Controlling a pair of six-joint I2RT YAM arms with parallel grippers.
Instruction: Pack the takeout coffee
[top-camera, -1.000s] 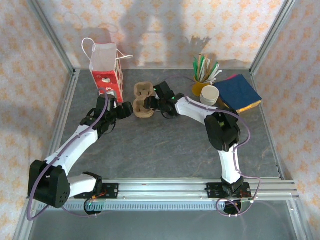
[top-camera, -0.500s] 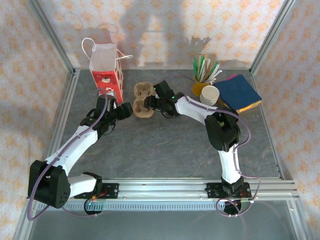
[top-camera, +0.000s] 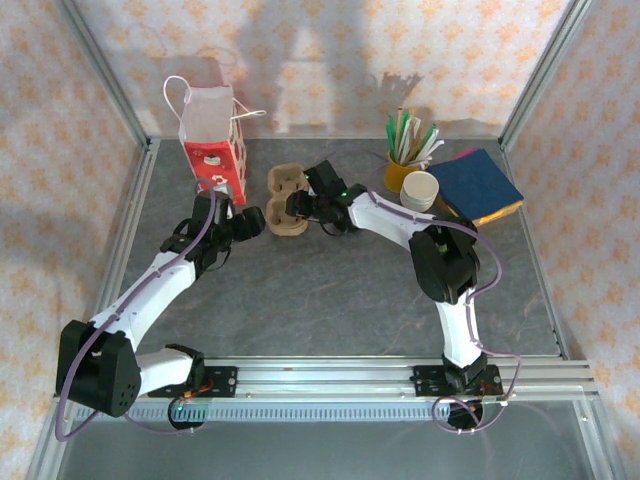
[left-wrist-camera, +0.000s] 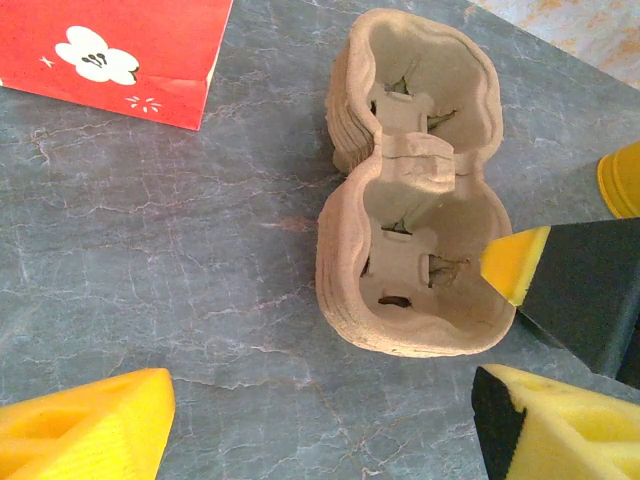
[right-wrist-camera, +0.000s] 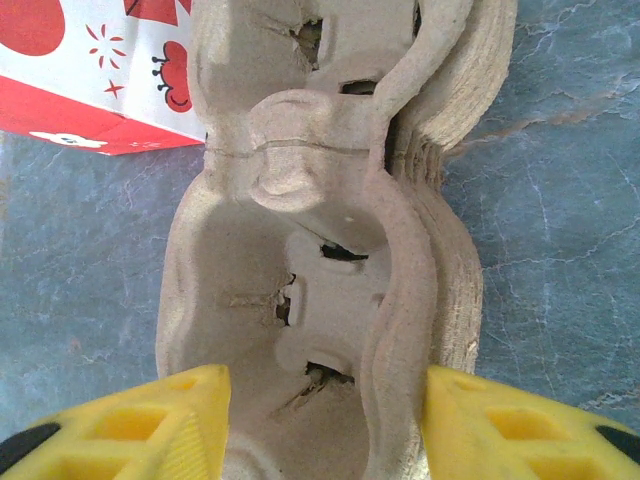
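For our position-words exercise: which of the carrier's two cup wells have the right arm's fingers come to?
The well farther from the red bag; a right finger sits at its rim, while the other well has none near.

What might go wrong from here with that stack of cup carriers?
1. The carriers are nested, so the right jaws, set around one side wall, may lift several together.
2. Pinching could crush that thin pulp wall.
3. A dragged stack could bump the red bag close by.
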